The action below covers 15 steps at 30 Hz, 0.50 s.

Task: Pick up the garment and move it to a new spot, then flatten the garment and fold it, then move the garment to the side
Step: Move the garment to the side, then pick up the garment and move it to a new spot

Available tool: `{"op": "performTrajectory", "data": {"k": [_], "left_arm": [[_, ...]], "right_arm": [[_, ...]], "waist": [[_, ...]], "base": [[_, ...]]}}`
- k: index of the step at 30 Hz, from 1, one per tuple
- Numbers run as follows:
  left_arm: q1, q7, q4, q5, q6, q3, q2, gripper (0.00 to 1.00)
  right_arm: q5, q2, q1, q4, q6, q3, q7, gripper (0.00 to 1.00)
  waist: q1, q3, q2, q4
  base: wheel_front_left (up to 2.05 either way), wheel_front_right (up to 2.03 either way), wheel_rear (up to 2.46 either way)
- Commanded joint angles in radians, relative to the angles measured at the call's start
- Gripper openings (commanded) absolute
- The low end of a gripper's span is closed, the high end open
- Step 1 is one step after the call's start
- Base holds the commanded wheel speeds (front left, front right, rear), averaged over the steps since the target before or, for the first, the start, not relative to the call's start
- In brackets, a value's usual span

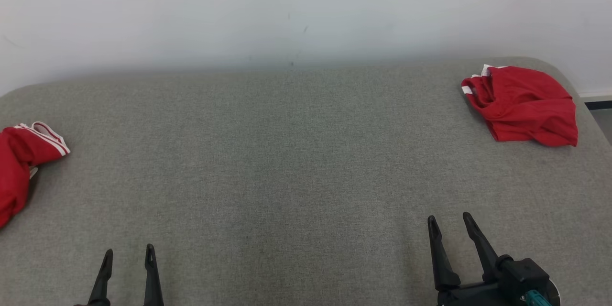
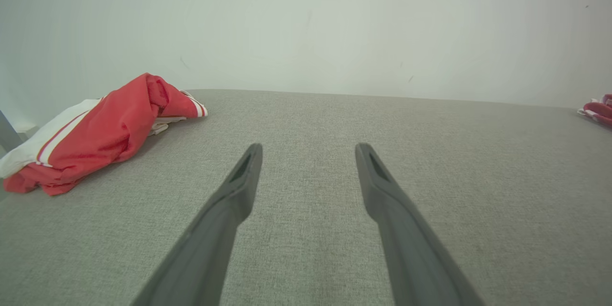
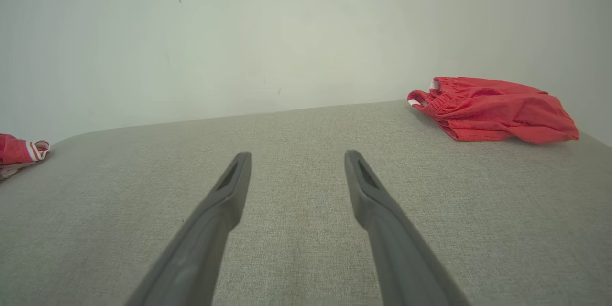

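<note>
Red garment [image 1: 19,167] well left of spread left gripper [image 1: 129,251]; right gripper [image 1: 450,218] spread too.

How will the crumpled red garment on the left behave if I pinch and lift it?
Likely floppy: the red garment lies in soft folds, so it should sag and unfurl. Probably light, being thin cloth. A push may bunch it rather than slide it on the textured surface.

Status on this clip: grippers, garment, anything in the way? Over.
Left gripper and right gripper open, empty, near edge. Crumpled red garment at grey table left edge, untouched; second red garment roughly folded, far right. Nothing between grippers and either garment.
</note>
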Motion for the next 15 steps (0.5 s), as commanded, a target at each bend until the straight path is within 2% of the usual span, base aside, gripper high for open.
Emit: {"op": "performTrajectory", "data": {"k": [1, 15], "left_arm": [[0.006, -0.003, 0.004, 0.007, -0.005, 0.001, -0.001, 1.00], [0.016, -0.003, 0.048, 0.059, -0.016, 0.020, -0.001, 1.00]], "right_arm": [[0.002, 0.002, 0.010, -0.002, -0.002, 0.003, 0.000, 1.00], [-0.008, 0.003, 0.020, 0.011, -0.002, -0.005, 0.000, 1.00]], "waist": [[0.0000, 0.000, 0.0000, -0.002], [0.0000, -0.006, 0.0000, -0.001]], "base": [[0.00, 0.00, 0.00], [0.00, 0.00, 0.00]]}}
